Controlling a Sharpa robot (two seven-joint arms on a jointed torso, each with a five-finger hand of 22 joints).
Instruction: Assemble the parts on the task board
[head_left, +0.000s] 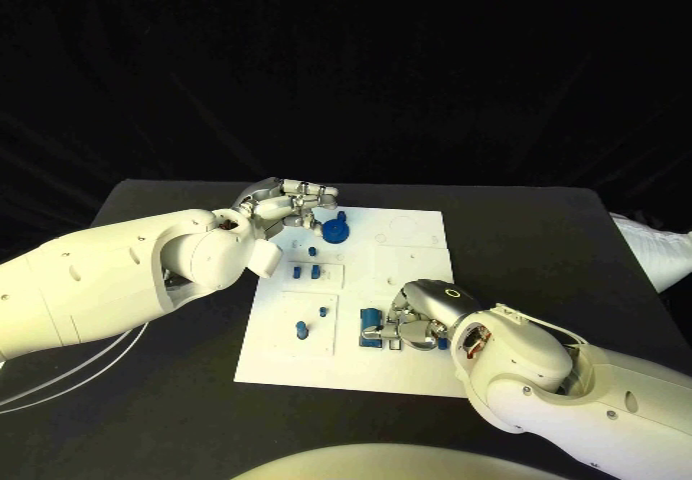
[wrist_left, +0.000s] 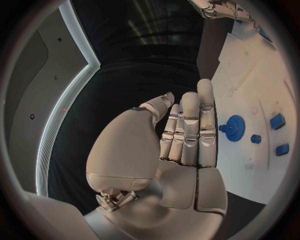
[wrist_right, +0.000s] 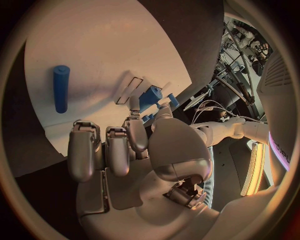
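Observation:
The white task board (head_left: 289, 362) lies mid-table. My right hand (head_left: 414, 322) hovers over its near middle, and its thumb and a finger pinch a small blue part (wrist_right: 150, 97) that sits among other blue pieces (head_left: 374, 330). A blue cylinder (wrist_right: 60, 88) lies loose on the board beyond that hand. My left hand (head_left: 293, 203) hovers at the board's far left corner with its fingers (wrist_left: 189, 131) straight and holding nothing. Just beside it a blue gear (head_left: 336, 232) stands on the board (wrist_left: 250, 90), the same gear (wrist_left: 234, 127) showing past the fingertips in the left wrist view.
Two small blue blocks (head_left: 304, 270) sit in a raised panel left of centre, and two blue pegs (head_left: 302, 328) lie on the panel nearer me. Black table (head_left: 548, 230) surrounds the board. White cables (head_left: 58, 385) trail off the table's left side.

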